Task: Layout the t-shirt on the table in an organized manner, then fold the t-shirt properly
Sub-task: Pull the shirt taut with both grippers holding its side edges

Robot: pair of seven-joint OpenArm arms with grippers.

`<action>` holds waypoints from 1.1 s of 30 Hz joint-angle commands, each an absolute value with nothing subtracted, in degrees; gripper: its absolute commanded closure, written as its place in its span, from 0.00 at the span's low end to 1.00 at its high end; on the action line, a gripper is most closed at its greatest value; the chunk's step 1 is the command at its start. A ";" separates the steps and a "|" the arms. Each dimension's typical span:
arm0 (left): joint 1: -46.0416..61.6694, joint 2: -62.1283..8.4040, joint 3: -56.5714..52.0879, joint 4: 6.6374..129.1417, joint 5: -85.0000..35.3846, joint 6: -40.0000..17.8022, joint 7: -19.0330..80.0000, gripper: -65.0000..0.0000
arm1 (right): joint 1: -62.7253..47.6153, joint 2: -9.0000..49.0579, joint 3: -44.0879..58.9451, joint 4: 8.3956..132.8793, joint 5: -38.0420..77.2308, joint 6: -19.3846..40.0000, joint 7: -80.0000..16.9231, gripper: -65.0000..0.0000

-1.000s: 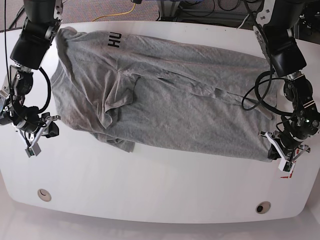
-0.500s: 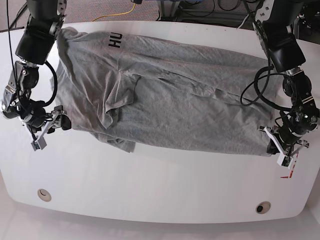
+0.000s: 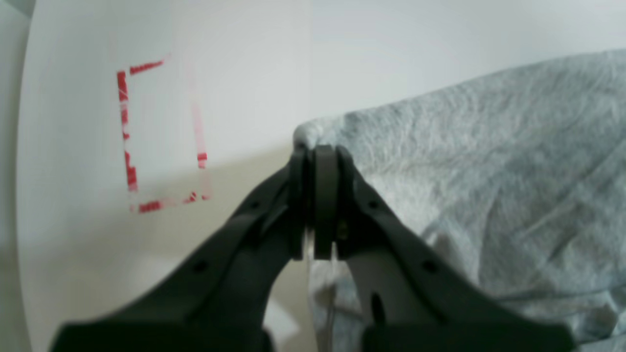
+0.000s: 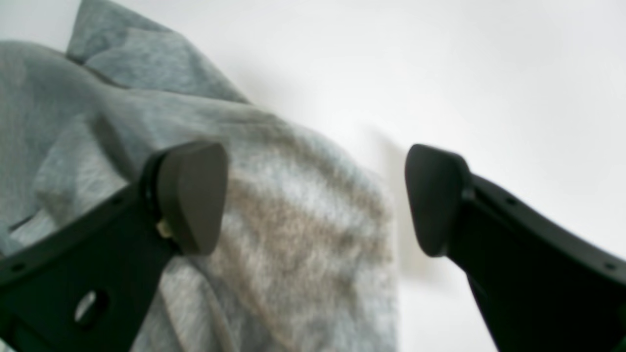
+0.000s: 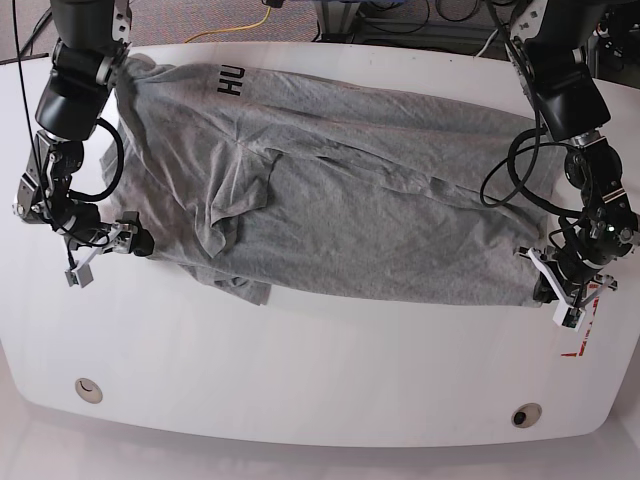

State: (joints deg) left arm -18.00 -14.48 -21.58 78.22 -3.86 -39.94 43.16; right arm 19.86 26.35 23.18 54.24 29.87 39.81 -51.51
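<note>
Right gripper (image 5: 112, 247) is spread wide at the t-shirt (image 5: 360, 200) edge, nothing gripped. T-shirt is laid wrinkled across the table (image 5: 300, 380). Left gripper (image 5: 550, 290) is clamped on the t-shirt corner beside the red outline (image 3: 161, 139).

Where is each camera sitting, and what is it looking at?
Base: high above, looking down on the table, the t-shirt and both arms.
Left wrist: on the left arm, looking past its shut left pincer pinching a shirt corner beside a red outline.
Right wrist: on the right arm, looking through its open right pincer at the shirt's edge.
Shared: all show grey shirt and white table; the base view shows both pincers too.
</note>
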 commanded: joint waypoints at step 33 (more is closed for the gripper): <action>-19.38 -15.16 -21.58 79.34 -4.62 -40.00 41.80 1.00 | 21.67 25.89 23.25 51.47 30.90 40.00 -51.30 0.89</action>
